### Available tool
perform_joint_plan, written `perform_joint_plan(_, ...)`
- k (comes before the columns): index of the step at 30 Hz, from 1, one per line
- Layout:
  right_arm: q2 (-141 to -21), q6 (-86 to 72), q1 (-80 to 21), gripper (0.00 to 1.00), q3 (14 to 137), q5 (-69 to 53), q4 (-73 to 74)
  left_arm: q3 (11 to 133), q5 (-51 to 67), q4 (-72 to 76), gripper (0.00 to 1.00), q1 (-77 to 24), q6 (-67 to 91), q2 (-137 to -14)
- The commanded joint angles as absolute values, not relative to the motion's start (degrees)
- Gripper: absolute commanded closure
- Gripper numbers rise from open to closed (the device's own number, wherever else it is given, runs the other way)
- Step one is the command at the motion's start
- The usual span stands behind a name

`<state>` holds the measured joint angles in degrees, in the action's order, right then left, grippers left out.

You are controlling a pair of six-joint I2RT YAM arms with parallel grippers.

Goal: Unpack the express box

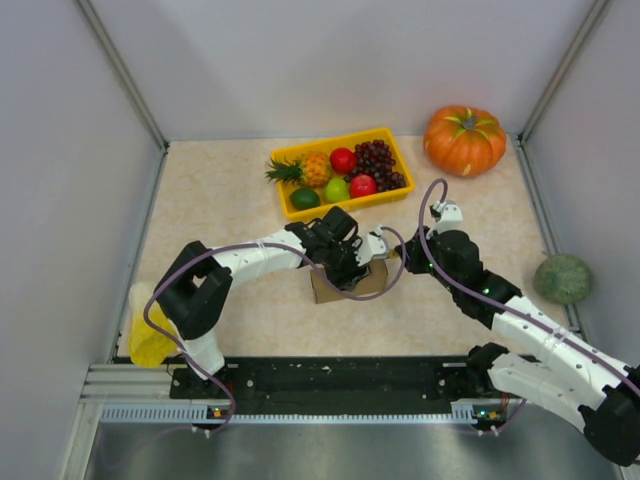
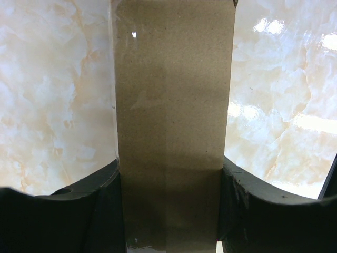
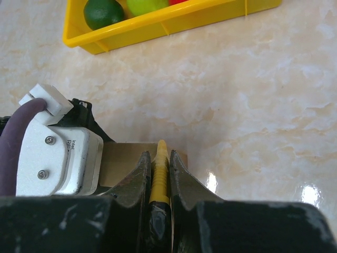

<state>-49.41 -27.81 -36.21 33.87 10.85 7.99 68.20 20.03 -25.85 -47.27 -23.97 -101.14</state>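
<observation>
express box (image 1: 325, 291): 1 | yellow tool (image 3: 159, 174): 1 | tray (image 1: 350, 205): 1 | pumpkin (image 1: 464, 140): 1 | squash (image 1: 562, 278): 1 | red fruits (image 1: 343, 160) (image 1: 363, 185): 2

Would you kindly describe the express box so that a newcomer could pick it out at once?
Start at the yellow fruit tray at the back of the table. Directly in front of it lies the express box, clamped in the left gripper, near the right gripper's yellow tool. It is the only plain brown cardboard thing; its neighbours are bright fruit.
</observation>
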Motion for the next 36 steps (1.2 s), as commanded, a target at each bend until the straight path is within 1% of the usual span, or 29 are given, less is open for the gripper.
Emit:
perform_joint_plan(1,-50.01,-28.56,-36.30,1.00,35.60,10.81,4.31,65.74,14.94,-28.83,0.83,-47.72,-24.43,-105.21)
perform_joint_plan(20,-51.86,-28.21,-36.30,1.00,34.10,11.07,3.61,65.57,14.77,-28.74,0.84,-47.72,-24.35,-105.20)
perform_joint_plan(31,-49.93,-23.21,-36.39,1.00,31.47,11.69,4.66,65.57,13.80,-28.56,0.85,-47.72,-23.56,-105.47)
perform_joint_plan(36,-48.61,-23.28,-36.39,1.00,29.01,9.41,5.45,66.18,12.66,-28.39,0.86,-47.64,-22.85,-106.08)
